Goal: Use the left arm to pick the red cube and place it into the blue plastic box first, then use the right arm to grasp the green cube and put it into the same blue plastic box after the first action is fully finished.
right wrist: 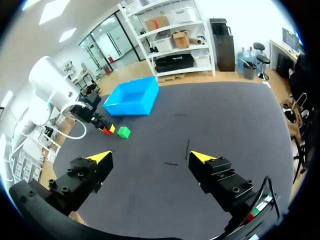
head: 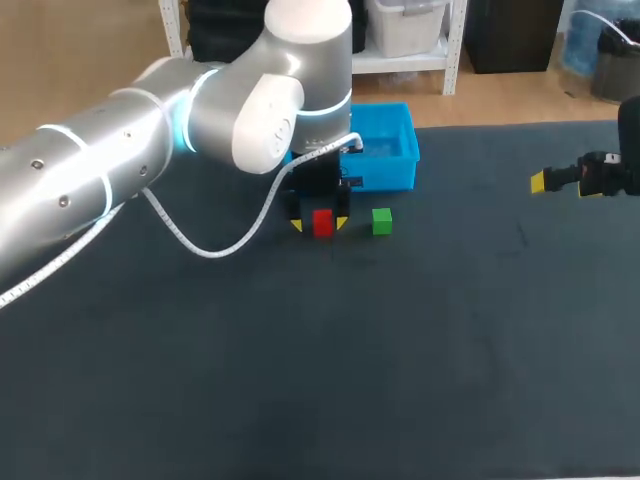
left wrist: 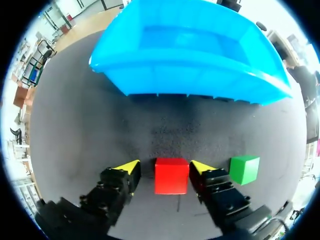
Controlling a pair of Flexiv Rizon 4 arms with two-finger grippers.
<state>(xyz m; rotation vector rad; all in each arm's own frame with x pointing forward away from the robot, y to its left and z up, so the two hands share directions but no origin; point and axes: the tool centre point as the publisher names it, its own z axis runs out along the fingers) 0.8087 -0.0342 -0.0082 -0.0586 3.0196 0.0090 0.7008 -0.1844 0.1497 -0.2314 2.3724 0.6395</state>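
Note:
The red cube [head: 322, 221] rests on the dark table just in front of the blue plastic box [head: 400, 170]. My left gripper [head: 320, 224] is lowered over it, one yellow tip on each side. From the left wrist, the red cube [left wrist: 171, 175] sits between the fingers of the left gripper [left wrist: 165, 168]; one tip is nearly against it and a small gap shows at the other, so the gripper is open. The green cube [left wrist: 244, 169] stands just beside one finger, close to the red cube. The box [left wrist: 200, 80] ahead looks empty. My right gripper [right wrist: 150, 157] hangs open and empty, far from the cubes.
The right gripper [head: 545, 181] hovers near the table's right edge. From there the green cube [right wrist: 124, 132] and the blue box [right wrist: 132, 97] lie far ahead, beside my left arm [right wrist: 50, 90]. A white cable [head: 200, 245] droops from the left arm onto the mat.

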